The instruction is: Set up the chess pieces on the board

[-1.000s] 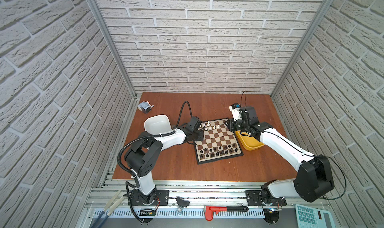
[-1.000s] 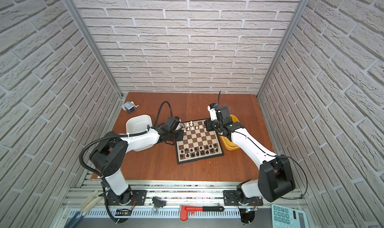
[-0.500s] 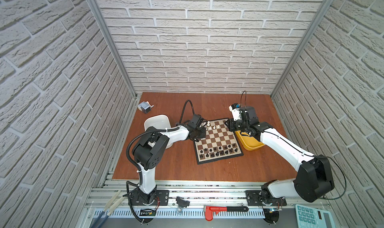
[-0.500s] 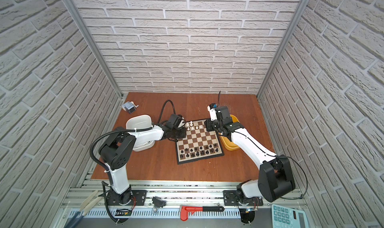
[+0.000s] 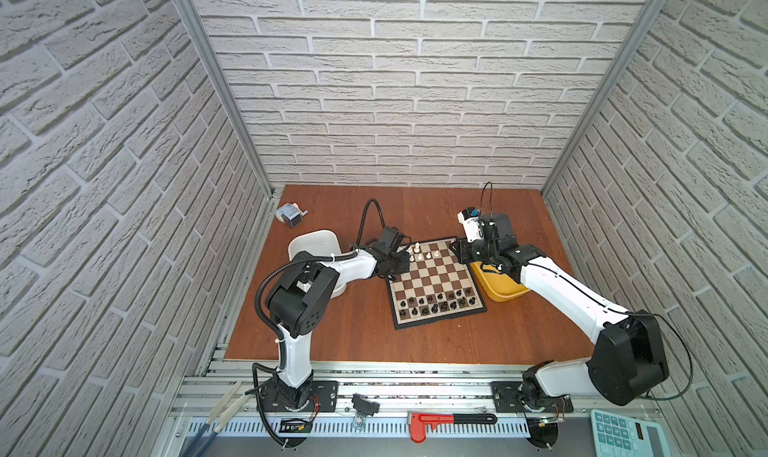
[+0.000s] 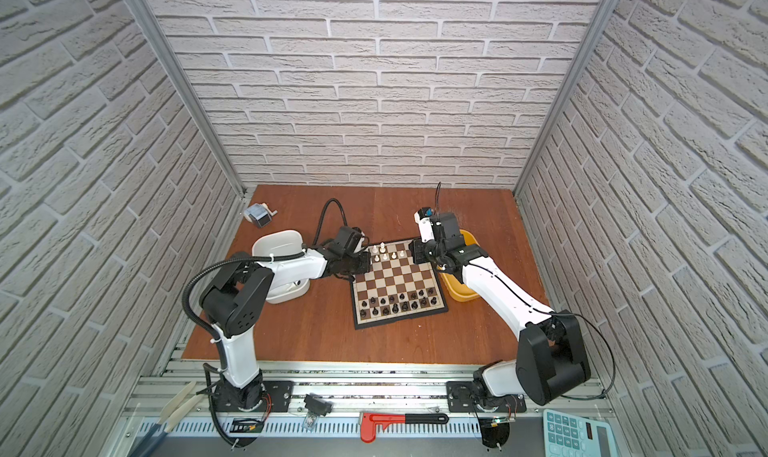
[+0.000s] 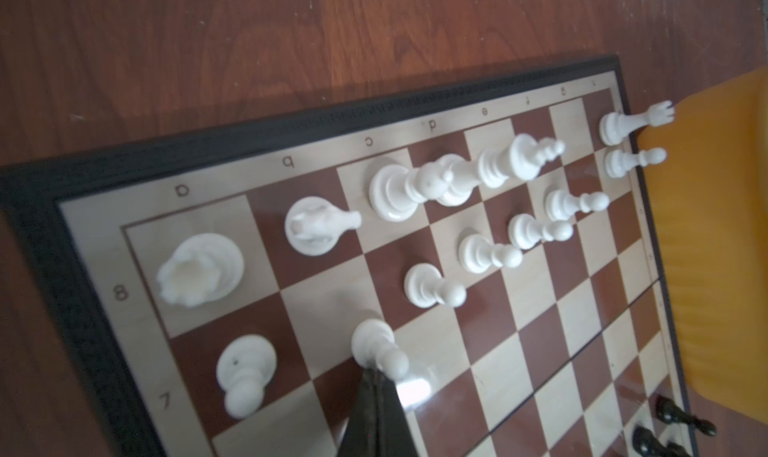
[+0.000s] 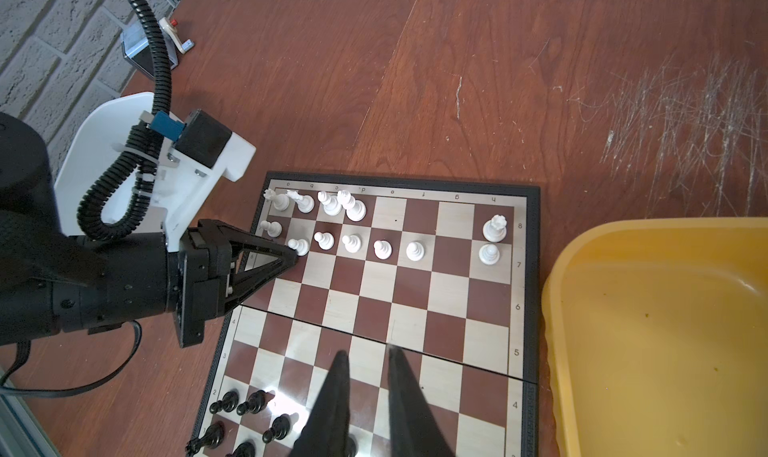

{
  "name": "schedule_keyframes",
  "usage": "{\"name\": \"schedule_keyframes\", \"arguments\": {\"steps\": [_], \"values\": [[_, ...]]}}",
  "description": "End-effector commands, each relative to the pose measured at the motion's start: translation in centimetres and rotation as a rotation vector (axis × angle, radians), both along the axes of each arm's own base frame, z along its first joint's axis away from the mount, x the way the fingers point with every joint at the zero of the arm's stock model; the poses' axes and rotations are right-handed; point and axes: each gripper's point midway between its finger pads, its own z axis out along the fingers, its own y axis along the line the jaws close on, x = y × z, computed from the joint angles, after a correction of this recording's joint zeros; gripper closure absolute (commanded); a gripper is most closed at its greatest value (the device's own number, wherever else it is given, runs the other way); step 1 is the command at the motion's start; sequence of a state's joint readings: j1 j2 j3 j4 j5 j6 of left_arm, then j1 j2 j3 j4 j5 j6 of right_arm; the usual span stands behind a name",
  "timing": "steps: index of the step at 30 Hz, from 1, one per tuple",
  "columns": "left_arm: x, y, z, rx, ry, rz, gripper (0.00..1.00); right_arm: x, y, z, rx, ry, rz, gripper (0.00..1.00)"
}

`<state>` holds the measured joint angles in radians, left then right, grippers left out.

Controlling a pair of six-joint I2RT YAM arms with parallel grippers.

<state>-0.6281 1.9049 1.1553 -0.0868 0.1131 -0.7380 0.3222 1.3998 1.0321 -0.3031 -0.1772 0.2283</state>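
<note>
Left gripper (image 8: pixel 294 256), pinched shut, touched a pawn (image 8: pixel 300 246) at the board's (image 5: pixel 436 278) upper-left corner in a top view; I feared a sideways push toppling it. Right gripper (image 8: pixel 366 351) hung slightly parted, empty.

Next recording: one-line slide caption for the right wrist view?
Shut left gripper tip at a white pawn on the chessboard; right gripper slightly open, empty; yellow tub beside the board.

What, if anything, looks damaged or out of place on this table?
The wooden table is heavily scratched near the yellow tub. The board lies skewed to the table's edges. The white chess pieces leave gaps: three back-row squares and one pawn square are bare.
</note>
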Motion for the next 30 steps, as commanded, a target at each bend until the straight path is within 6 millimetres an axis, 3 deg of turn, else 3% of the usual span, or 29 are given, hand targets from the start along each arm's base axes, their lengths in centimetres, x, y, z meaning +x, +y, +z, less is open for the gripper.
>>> {"name": "schedule_keyframes", "arguments": {"steps": [1, 17, 21, 27, 28, 30], "values": [[1.5, -0.1, 0.5, -0.023, -0.037, 0.031, 1.00, 0.1, 0.3, 0.1, 0.001, -0.012, 0.012, 0.80], [2.4, 0.9, 0.5, -0.024, -0.049, 0.077, 1.00, 0.0, 0.5, -0.2, 0.008, -0.007, 0.022, 0.80], [2.1, 1.1, 1.3, -0.034, -0.060, 0.074, 1.00, 0.1, 0.5, -0.3, 0.007, -0.003, 0.021, 0.80], [1.0, 2.1, 5.7, -0.012, -0.139, 0.062, 1.00, 0.6, 1.1, 0.7, 0.042, -0.044, 0.032, 0.76], [0.8, 3.0, 6.7, 0.023, -0.164, 0.069, 1.00, 0.9, 1.1, 1.5, 0.052, -0.073, 0.025, 0.72], [0.2, 5.4, 9.0, 0.108, -0.223, 0.101, 0.96, 1.3, 1.2, 3.0, 0.085, -0.139, 0.016, 0.54]]}}
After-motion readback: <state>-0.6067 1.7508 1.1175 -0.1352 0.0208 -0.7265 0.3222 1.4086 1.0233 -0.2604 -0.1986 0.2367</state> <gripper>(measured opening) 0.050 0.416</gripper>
